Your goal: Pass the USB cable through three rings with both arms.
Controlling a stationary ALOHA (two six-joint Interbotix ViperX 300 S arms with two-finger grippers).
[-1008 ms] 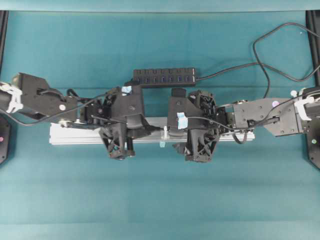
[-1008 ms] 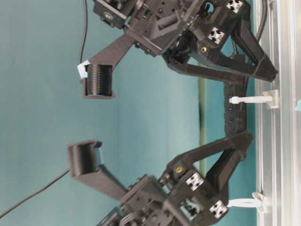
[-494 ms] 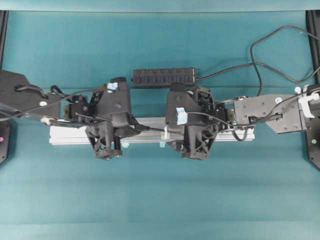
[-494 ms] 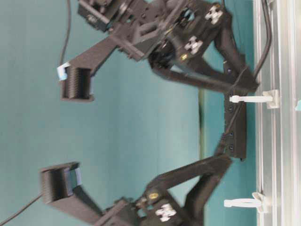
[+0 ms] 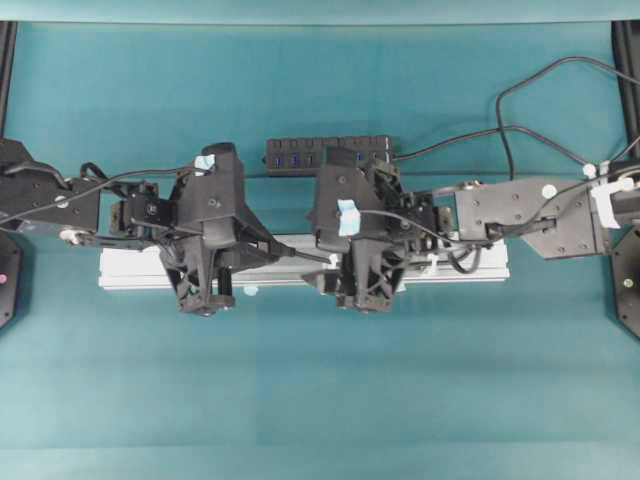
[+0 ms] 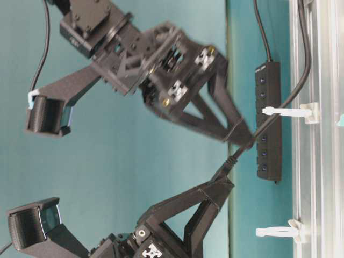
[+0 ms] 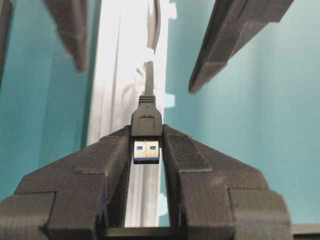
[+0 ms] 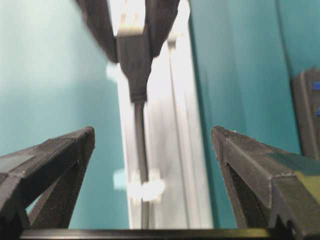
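Black thin USB cable [image 7: 147,120] clamped at plug in my left gripper [image 7: 146,150], above silver rail [image 7: 117,75] — right gripper [image 8: 150,150] spread wide. One white ring [image 8: 145,190] threaded; remaining rings — cannot tell.

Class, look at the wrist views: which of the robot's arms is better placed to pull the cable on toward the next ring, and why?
Probably the left: the left gripper is shut on the USB cable at its plug, while the right gripper stands open, holding nothing.

Two black arms fill left of frame. Lower gripper [image 6: 228,173] fingers pinch USB cable [image 6: 293,91] plug. Cord runs up-right through upper white ring [image 6: 287,112]. Lower ring [image 6: 279,231] bare. Black hub [image 6: 269,121] beside silver rail [image 6: 317,177].
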